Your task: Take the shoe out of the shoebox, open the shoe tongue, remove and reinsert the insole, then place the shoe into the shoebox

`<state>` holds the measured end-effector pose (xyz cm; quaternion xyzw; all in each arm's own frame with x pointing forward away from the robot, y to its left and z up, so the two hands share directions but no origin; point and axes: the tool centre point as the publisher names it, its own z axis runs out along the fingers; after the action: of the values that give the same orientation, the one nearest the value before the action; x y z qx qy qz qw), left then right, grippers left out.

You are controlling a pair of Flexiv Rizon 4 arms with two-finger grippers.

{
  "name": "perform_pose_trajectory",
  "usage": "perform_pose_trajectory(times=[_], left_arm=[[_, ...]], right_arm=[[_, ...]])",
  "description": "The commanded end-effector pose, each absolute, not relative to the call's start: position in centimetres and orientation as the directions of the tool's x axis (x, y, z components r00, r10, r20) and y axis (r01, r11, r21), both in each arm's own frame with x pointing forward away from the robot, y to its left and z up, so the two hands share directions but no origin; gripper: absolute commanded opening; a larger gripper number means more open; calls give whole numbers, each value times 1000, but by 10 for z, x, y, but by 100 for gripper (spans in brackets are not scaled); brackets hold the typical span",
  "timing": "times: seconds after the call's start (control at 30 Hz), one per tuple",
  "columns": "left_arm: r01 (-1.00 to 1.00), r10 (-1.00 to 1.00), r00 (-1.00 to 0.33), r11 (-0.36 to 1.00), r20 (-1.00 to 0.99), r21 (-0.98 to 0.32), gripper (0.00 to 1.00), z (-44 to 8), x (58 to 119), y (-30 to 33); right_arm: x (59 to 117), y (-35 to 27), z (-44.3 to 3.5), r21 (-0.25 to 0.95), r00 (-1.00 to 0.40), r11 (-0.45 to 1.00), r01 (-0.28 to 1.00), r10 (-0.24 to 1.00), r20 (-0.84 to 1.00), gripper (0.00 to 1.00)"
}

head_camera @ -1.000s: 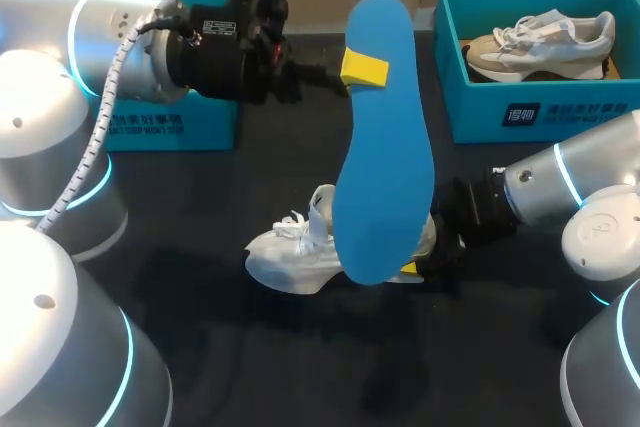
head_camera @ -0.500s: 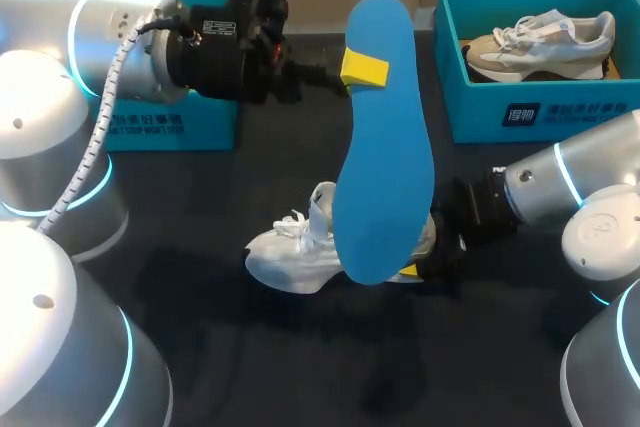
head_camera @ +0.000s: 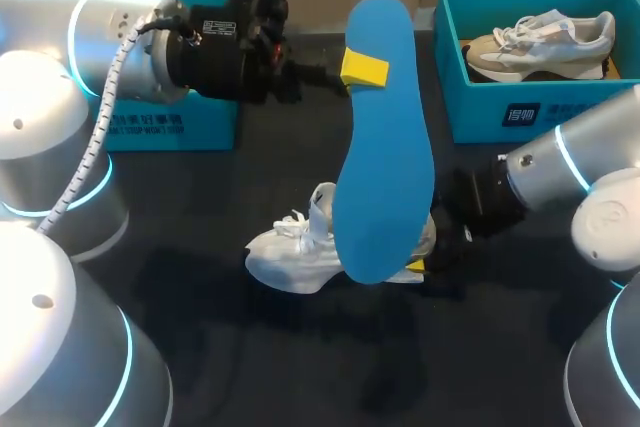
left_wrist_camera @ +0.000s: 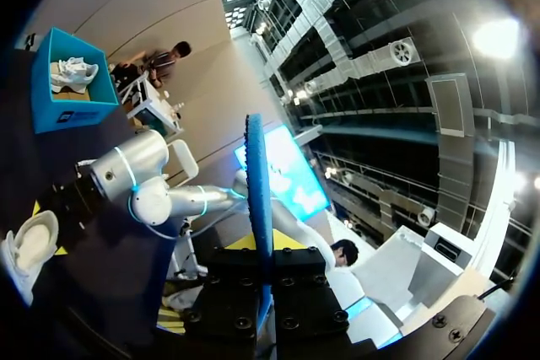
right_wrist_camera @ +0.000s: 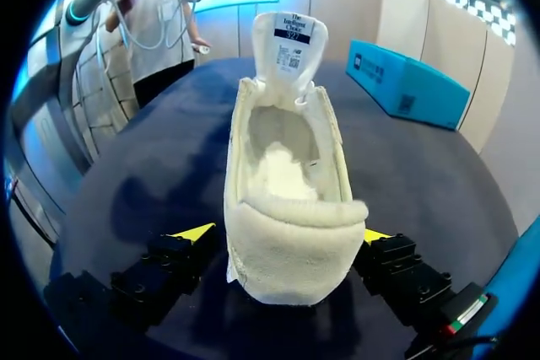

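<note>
Starting at the left, a teal cardboard shoebox (head_camera: 170, 127) sits at the back of the dark table (head_camera: 250, 347), largely hidden behind the left arm (head_camera: 120, 47), which comes in across it toward the middle. The left gripper (head_camera: 363, 68) is pinching a long bright blue foam insole (head_camera: 385, 147) near its far end, one yellow tip flat against the face we can see. In the left wrist view that insole runs edge-on straight out between the black finger blocks, clamped from both sides. It hangs lengthwise in the air above the table, and from overhead it covers the middle of the shoe below.

That shoe, a white lace-up sneaker (head_camera: 295, 247), stands upright on the table, out of both boxes, toe pointing left. The right wrist view looks straight into it: tongue (right_wrist_camera: 291, 40) pulled up and forward, mouth wide, fleecy lining in plain sight. The right gripper (head_camera: 420, 267) sits right at the heel, but it is standing loose, not squeezing.

Over at the back right, a second teal shoebox (head_camera: 530, 112) stands open with a beige and white sneaker (head_camera: 540, 42) lying inside.
</note>
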<state>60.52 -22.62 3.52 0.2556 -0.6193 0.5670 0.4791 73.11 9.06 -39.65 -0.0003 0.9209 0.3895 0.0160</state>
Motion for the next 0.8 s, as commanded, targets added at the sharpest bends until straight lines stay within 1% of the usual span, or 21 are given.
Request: perform_pose_trajectory(times=[0.03,0.3,0.53,0.6,0.8], left_arm=[[-860,225,-411,225,884,-457,0,34,604,-226],[-860,225,-411,225,884,-457,0,34,604,-226],[-860,225,-411,225,884,-457,0,34,604,-226],[-860,225,-411,225,884,-457,0,34,604,-226],[-860,225,-411,225,884,-457,0,34,604,-226]], right_arm=[[726,89,-381,636,-999,772,9,33,-26,100],[720,86,-359,500,-996,864,53,79,-31,100],[713,84,-342,397,-990,911,112,138,-36,100],[711,83,-337,350,-987,927,137,158,-31,100],[710,85,-324,270,-981,946,179,194,-30,100]])
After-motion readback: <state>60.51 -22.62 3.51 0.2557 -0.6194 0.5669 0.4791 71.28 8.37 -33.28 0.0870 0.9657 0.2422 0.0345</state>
